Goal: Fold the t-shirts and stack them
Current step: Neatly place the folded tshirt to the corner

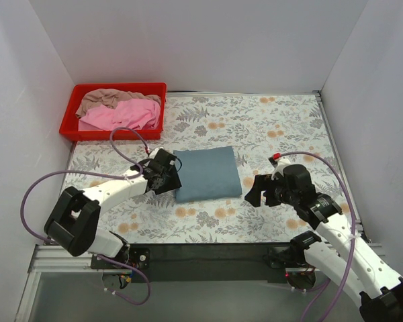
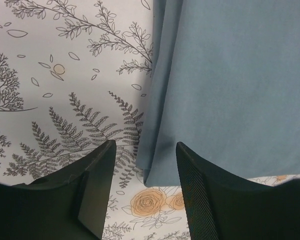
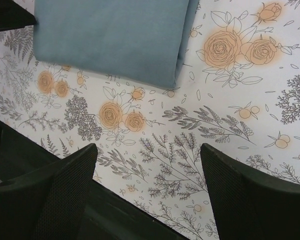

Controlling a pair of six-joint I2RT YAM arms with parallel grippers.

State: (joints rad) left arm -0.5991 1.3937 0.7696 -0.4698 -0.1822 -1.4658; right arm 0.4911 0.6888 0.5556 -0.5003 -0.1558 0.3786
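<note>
Step in hand: first fold judged complete; blue-grey t-shirt [image 1: 207, 174] lies as a flat, neat rectangle at the centre of the floral surface [image 1: 282, 127].
Left gripper [image 1: 166, 173]: jaws spread, nothing held; placed at 9 o'clock of the folded shirt, with the shirt's left edge running up between the fingers in the left wrist view.
Right gripper [image 1: 258, 190]: jaws spread wide, nothing held; placed at 4 o'clock of the shirt, near it but apart, over bare surface.
Stock to be folded: pink t-shirt [image 1: 124, 114] and beige-tan t-shirt [image 1: 107, 99] are bundled together in the red tray [image 1: 70, 117], at 11 o'clock of the folded shirt and well apart from it.
Next move (judgement): the left gripper is to close at the folded shirt's left edge and shift the shirt to the right; after that, one crumpled shirt is to be lifted from the tray, most readily by the left arm, then spread flat beside the folded one; a pinch on one layer only is called for.
Risk (judgement): both shirts could be dragged out together.
Hidden: contact between left fingertips and cloth cannot be told; fold layers are seen only at the edges; the lower part of the tray bundle is covered; the tray is absent from both wrist views.
</note>
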